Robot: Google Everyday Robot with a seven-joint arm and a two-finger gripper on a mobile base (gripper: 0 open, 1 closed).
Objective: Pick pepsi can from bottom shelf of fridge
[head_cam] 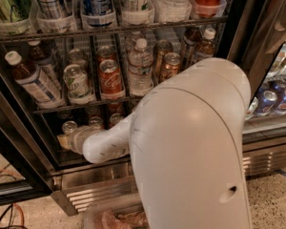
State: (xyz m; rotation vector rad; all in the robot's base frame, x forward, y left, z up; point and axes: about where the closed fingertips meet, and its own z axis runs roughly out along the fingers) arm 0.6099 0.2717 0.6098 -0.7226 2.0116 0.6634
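The fridge (pixel 242 27) stands open in front of me, with wire racks of bottles and cans. My big white arm housing (pixel 190 147) fills the foreground. Its forearm (pixel 107 144) reaches left into the bottom shelf (pixel 71 158). My gripper (pixel 66 140) is at the forearm's end, inside the left part of that shelf, next to silver can tops (pixel 69 126). These cans' colours are hidden, so I cannot pick out the pepsi can there. Blue cans (pixel 268 102) sit behind the neighbouring glass door at the right.
The rack above holds a green can (pixel 77 83), a red cola can (pixel 110 78), a water bottle (pixel 141 66) and gold-brown cans (pixel 170 66). The ribbed steel base grille (pixel 97 194) runs below. Cables (pixel 7 213) lie on the floor at the left.
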